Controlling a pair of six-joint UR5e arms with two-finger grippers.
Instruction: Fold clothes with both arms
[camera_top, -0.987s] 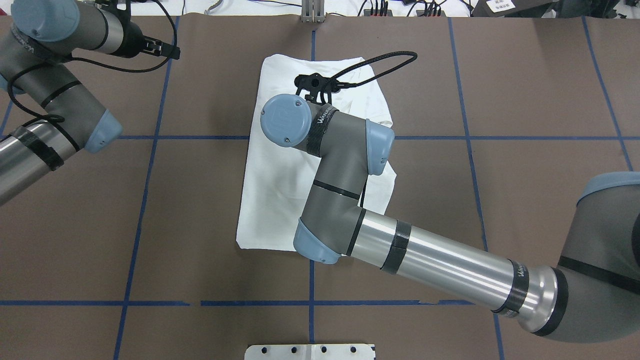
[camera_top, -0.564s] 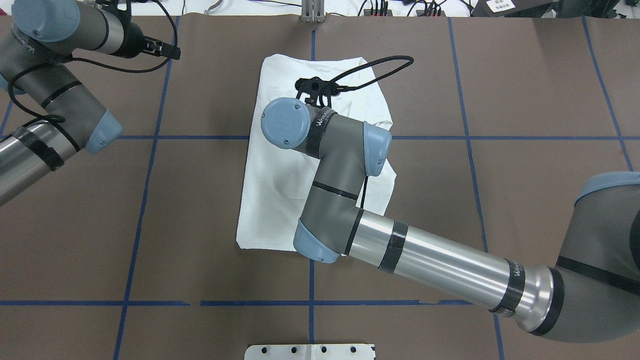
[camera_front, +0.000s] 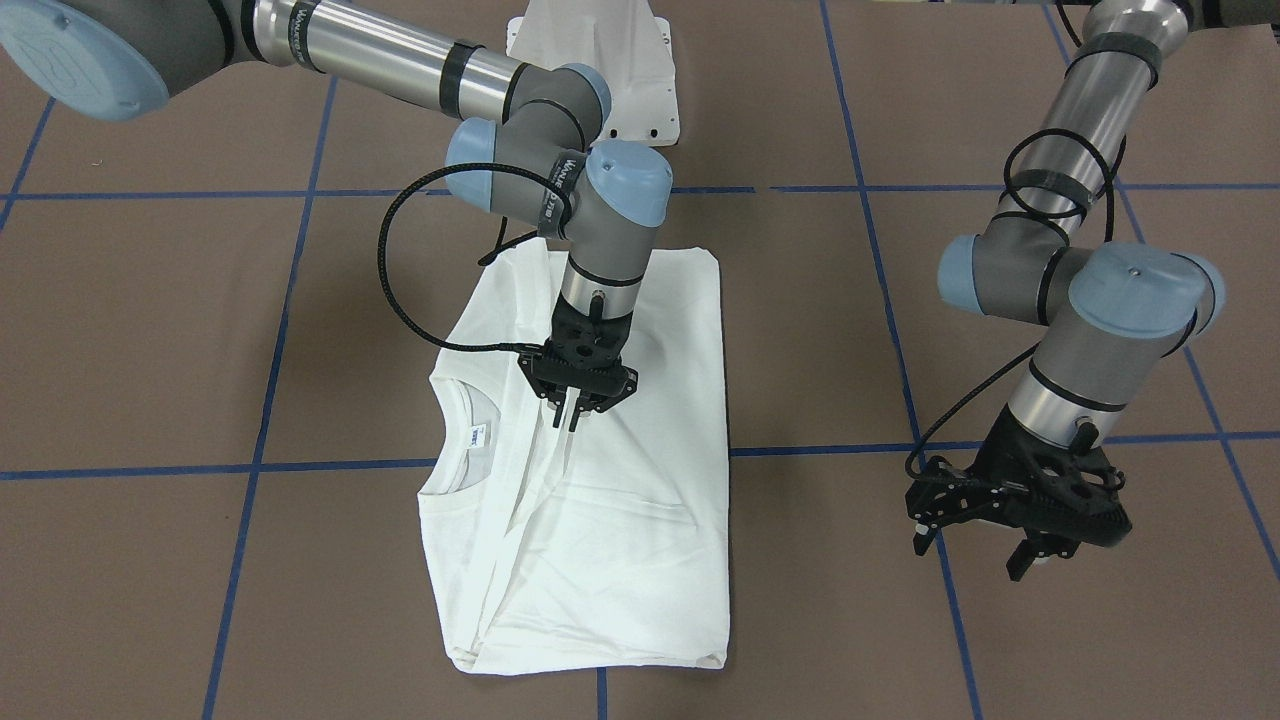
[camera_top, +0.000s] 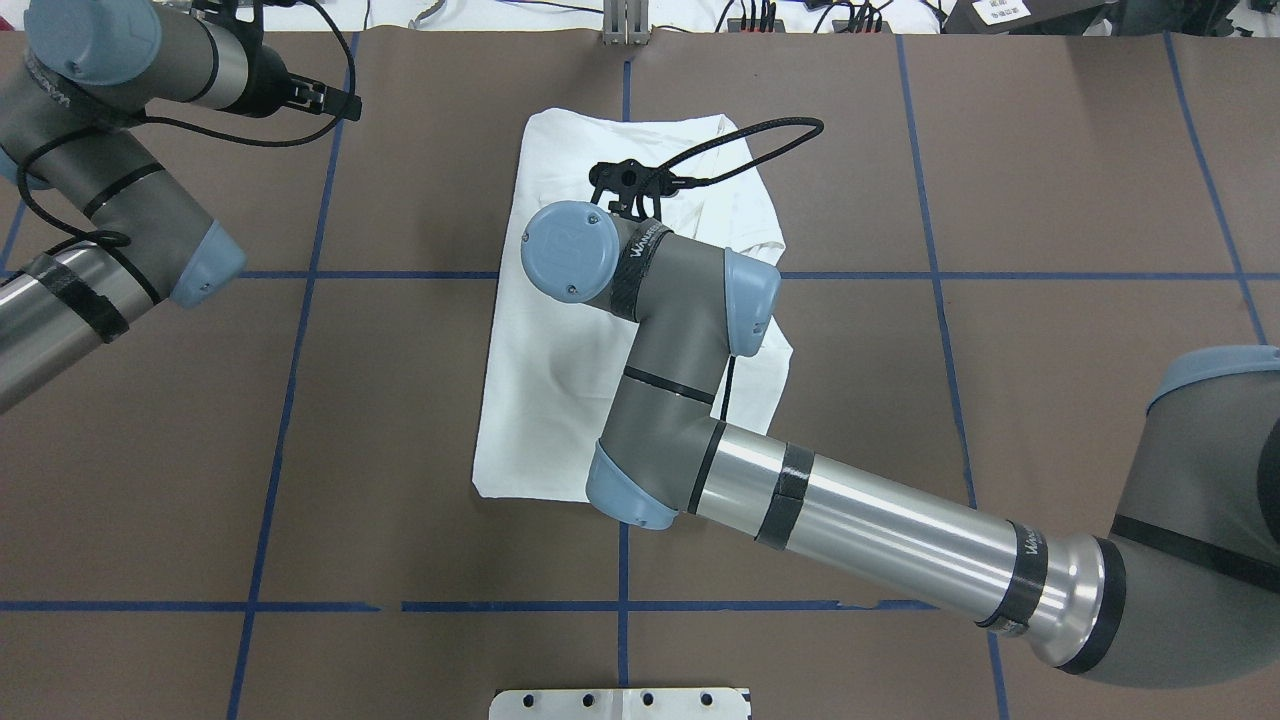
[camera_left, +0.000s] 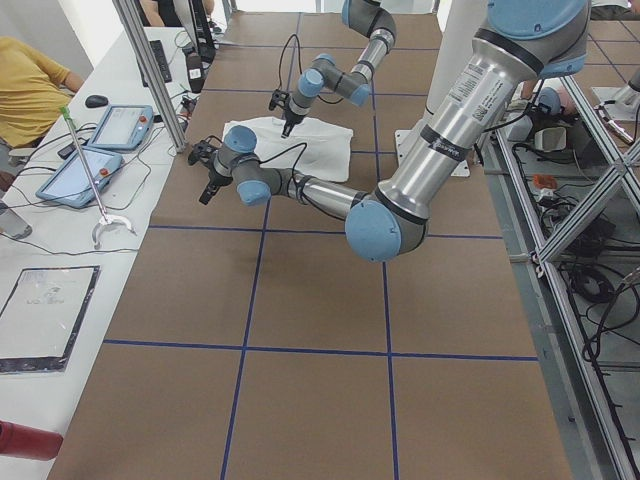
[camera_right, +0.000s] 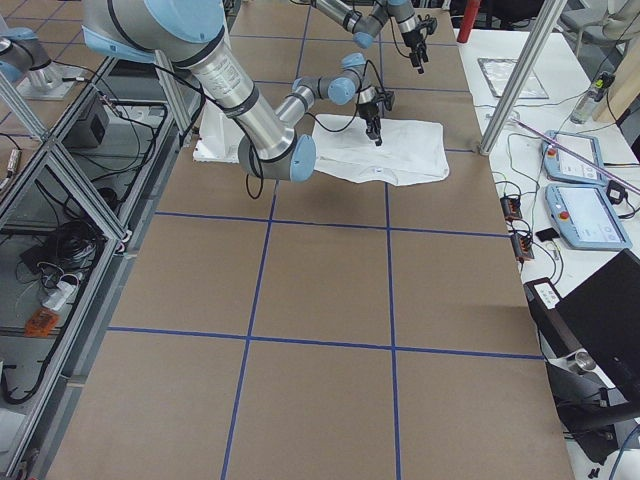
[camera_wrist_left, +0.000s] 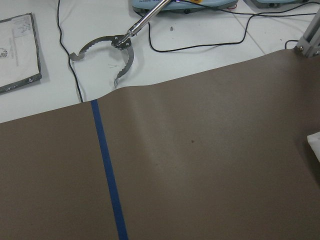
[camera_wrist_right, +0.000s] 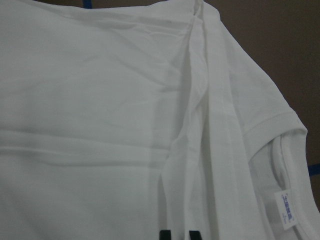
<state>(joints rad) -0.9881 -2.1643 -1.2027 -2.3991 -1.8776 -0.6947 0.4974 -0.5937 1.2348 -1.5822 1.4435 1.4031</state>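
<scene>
Shirt (camera_front: 640, 500) folded lengthwise, flat at mid-counter (camera_front: 150, 330).
Right gripper (camera_front: 565, 420): tips at the shirt's long fold beside the collar, fingers narrow, almost together. Left gripper (camera_front: 970, 553): above the counter, well apart from the shirt, fingers wide, holding nothing.

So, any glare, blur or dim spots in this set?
Overhead: bright glare streak runs along the silver forearm of the right arm. Right wrist: the T-shirt looks greyish and soft, its neck tag print unreadable. Left wrist: evenly lit and sharp.
</scene>
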